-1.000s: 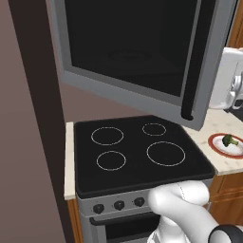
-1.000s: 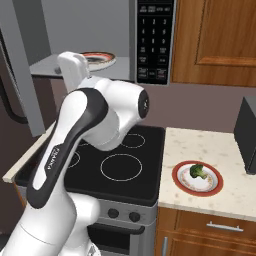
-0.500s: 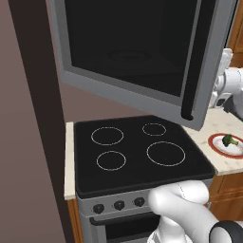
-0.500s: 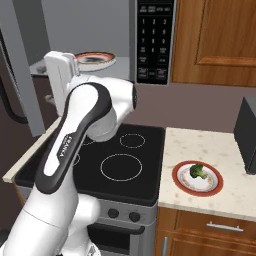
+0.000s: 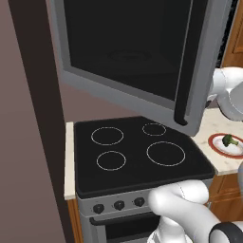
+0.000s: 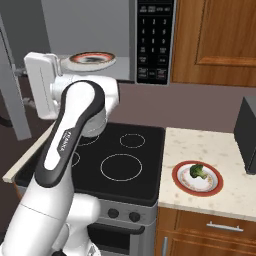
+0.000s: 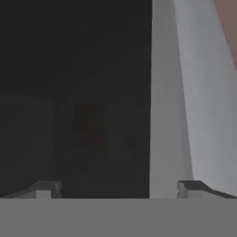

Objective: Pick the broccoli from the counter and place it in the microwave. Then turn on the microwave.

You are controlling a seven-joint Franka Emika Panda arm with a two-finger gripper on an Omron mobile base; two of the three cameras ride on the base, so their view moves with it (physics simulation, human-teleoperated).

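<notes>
Four white rings are seen on the black cooktop (image 5: 142,154) in the left base view, with the open microwave door (image 5: 137,57) hanging over its far half; the broccoli (image 5: 229,140) lies on a red-rimmed plate (image 5: 219,147) at the right, on the desk (image 5: 209,135).

From the right base view, the broccoli (image 6: 198,171) sits on that plate (image 6: 216,186), well apart from the microwave (image 6: 156,40), where another plate (image 6: 92,59) rests inside. The arm (image 6: 70,135) stands between.

In the hand view, the pincer (image 7: 120,190) is spread before dark glass.
</notes>
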